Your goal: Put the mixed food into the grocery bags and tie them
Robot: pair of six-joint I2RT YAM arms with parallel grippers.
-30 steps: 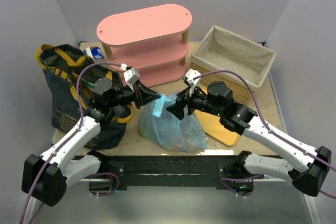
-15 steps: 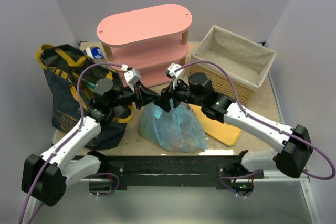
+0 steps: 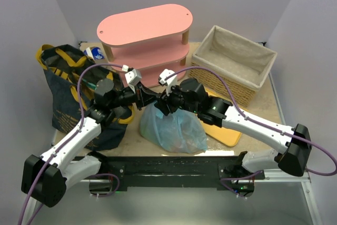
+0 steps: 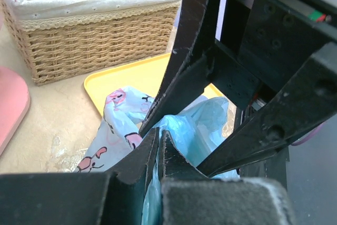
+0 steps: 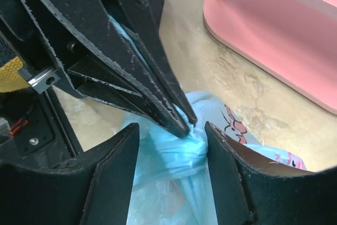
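Observation:
The light-blue patterned plastic bag (image 3: 176, 130) stands full on the table in front of the shelf, its top gathered into a twisted neck (image 5: 181, 151). My left gripper (image 3: 151, 98) is shut on the top of that neck, and it also shows in the left wrist view (image 4: 158, 139). My right gripper (image 3: 164, 105) is open, its two fingers (image 5: 113, 177) either side of the neck just below the left fingertips, midway point (image 5: 171, 130). The navy tote (image 3: 66, 96) with yellow handles stands at the left. The food is hidden inside the bags.
A pink three-tier shelf (image 3: 145, 35) stands behind the bag. A wicker basket (image 3: 234, 61) with cloth lining sits at the back right. A yellow tray (image 3: 226, 130) lies under the right arm. A white-and-blue item (image 3: 96, 52) shows beside the tote's top.
My right gripper has moved left to the left gripper and now straddles the bag's neck with open jaws. My left gripper has kept its hold in place.

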